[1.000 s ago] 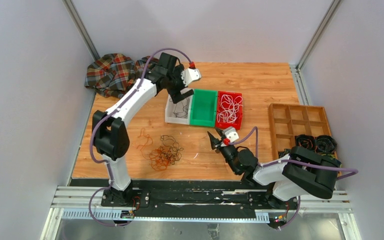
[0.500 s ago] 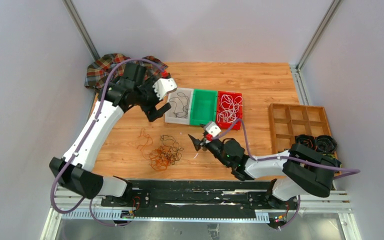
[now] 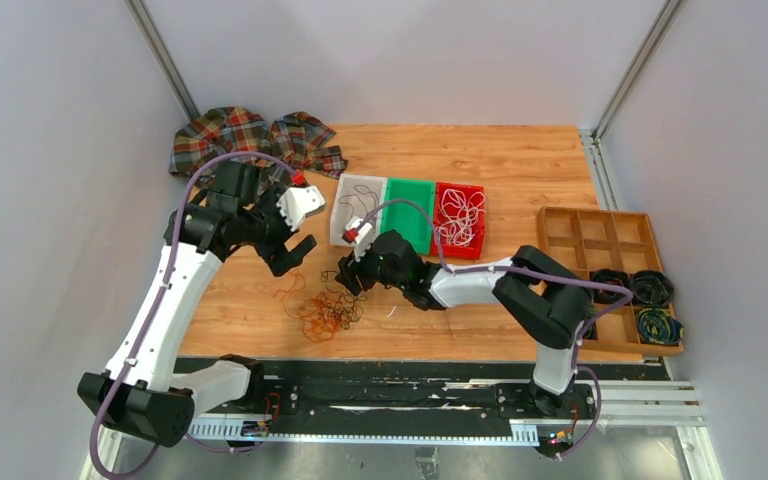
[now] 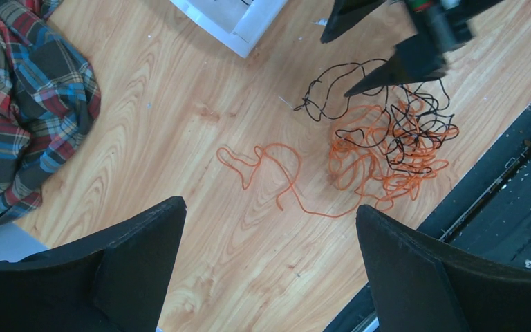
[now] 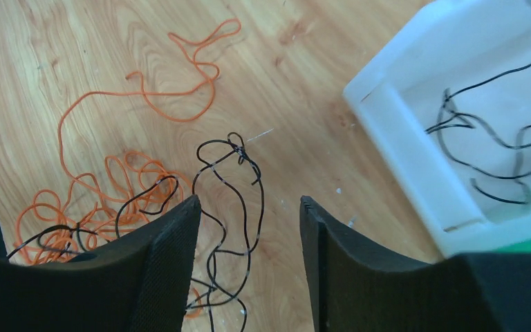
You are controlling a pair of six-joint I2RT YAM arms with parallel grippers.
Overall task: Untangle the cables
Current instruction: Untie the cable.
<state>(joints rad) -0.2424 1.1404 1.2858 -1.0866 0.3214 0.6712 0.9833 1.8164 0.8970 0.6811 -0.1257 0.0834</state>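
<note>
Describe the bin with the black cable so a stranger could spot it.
On the wooden table, three bins stand in a row. It is the white bin at the left end, beside the green bin; only it holds thin black cable.

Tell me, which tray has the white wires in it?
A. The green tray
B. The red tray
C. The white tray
B: the red tray holds a loose heap of white wires, while the white tray holds only black wire.
</note>
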